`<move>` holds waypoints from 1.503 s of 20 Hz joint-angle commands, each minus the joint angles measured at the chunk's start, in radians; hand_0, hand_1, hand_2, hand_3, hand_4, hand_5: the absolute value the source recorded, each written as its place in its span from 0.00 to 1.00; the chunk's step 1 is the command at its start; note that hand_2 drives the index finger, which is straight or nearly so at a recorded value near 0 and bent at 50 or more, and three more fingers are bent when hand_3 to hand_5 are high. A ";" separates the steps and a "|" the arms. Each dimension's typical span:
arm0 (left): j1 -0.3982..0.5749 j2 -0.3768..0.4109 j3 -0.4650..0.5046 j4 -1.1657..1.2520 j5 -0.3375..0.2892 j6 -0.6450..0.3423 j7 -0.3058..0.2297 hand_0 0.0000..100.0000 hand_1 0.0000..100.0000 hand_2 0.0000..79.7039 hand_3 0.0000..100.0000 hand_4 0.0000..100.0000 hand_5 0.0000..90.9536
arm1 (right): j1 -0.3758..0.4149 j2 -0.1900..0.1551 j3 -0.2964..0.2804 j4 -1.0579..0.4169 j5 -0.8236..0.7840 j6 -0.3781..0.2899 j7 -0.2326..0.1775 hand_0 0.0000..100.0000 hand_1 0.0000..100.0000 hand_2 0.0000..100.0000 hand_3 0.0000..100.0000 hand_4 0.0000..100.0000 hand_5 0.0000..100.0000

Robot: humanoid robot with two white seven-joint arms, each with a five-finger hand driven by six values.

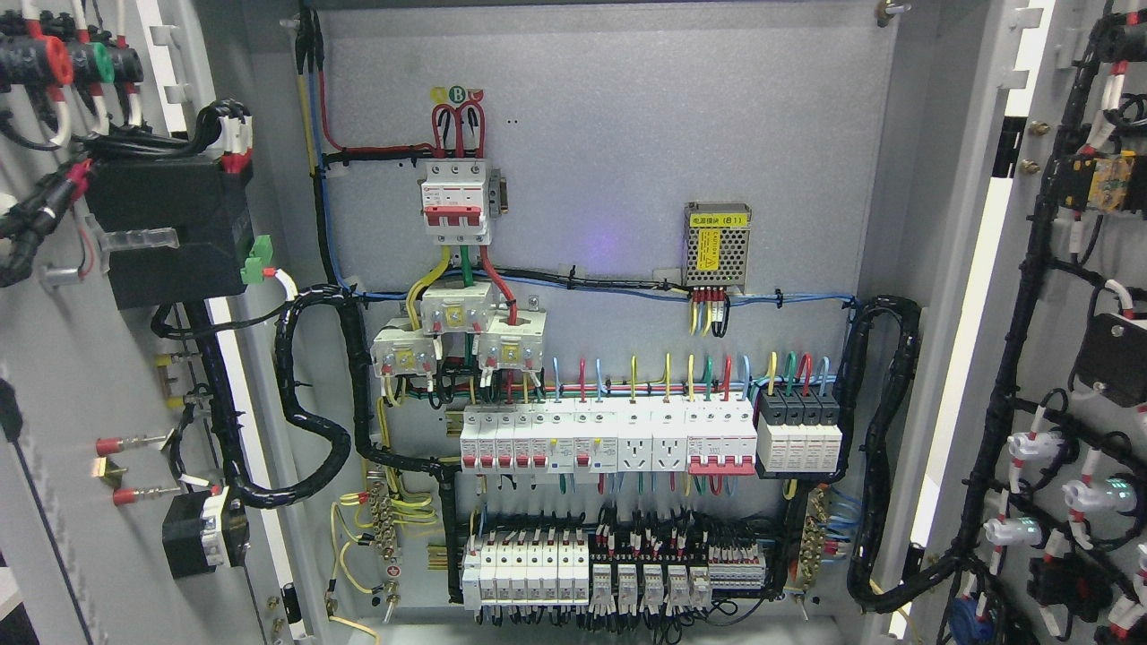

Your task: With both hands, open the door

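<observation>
An electrical cabinet stands wide open in the head view. Its left door (pixel 54 376) is swung out at the picture's left, showing its inner face with a black box and wiring. Its right door (pixel 1066 269) is swung out at the right, with black cable bundles and indicator parts on its inside. Between them the grey back panel (pixel 609 134) carries a red-and-white main breaker (pixel 457 202), a metal power supply (pixel 717 244) and rows of white breakers (pixel 609 434). Neither of my hands nor arms shows anywhere.
Thick black cable looms (pixel 309 421) loop from the left door into the cabinet, and another loom (pixel 883 448) runs to the right door. Terminal blocks and relays (pixel 618 569) fill the bottom row. Door edges flank the opening closely on both sides.
</observation>
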 commanded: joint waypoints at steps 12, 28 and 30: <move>-0.130 0.004 0.048 -0.087 0.005 -0.289 0.073 0.00 0.00 0.00 0.00 0.03 0.00 | 0.146 -0.082 -0.207 -0.154 -0.014 -0.160 -0.002 0.00 0.00 0.00 0.00 0.00 0.00; 0.007 0.151 0.227 -0.073 0.242 -0.589 0.062 0.00 0.00 0.00 0.00 0.03 0.00 | 0.053 -0.070 -0.403 -0.198 -0.176 -0.155 -0.036 0.00 0.00 0.00 0.00 0.00 0.00; 0.037 0.165 0.256 -0.068 0.271 -0.627 0.062 0.00 0.00 0.00 0.00 0.03 0.00 | 0.039 -0.070 -0.408 -0.198 -0.230 -0.155 -0.036 0.00 0.00 0.00 0.00 0.00 0.00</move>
